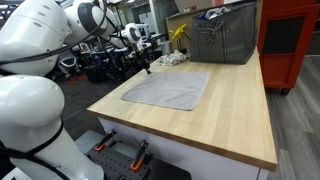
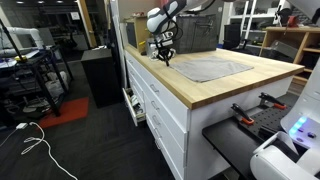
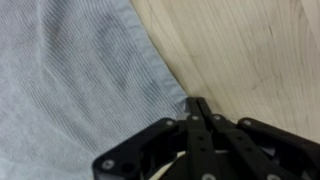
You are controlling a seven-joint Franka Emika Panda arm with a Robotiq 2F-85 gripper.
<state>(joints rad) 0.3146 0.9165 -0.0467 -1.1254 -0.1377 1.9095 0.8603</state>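
A grey ribbed cloth [image 1: 168, 90] lies flat on the wooden tabletop [image 1: 230, 120]; it shows in both exterior views [image 2: 212, 68]. My gripper [image 1: 146, 68] is down at the cloth's far corner near the table edge [image 2: 166, 59]. In the wrist view the cloth [image 3: 80, 80] fills the left side and bare wood [image 3: 250, 50] the right. The black fingers [image 3: 197, 103] are pressed together right on the cloth's edge, which puckers slightly at the tips.
A grey fabric bin [image 1: 225, 35] stands at the back of the table, with a yellow object [image 1: 180, 33] and a white bundle [image 1: 172, 60] beside it. A red cabinet [image 1: 290, 45] stands past the table. Drawers [image 2: 160, 110] front the table; a white cable [image 2: 35, 140] lies on the floor.
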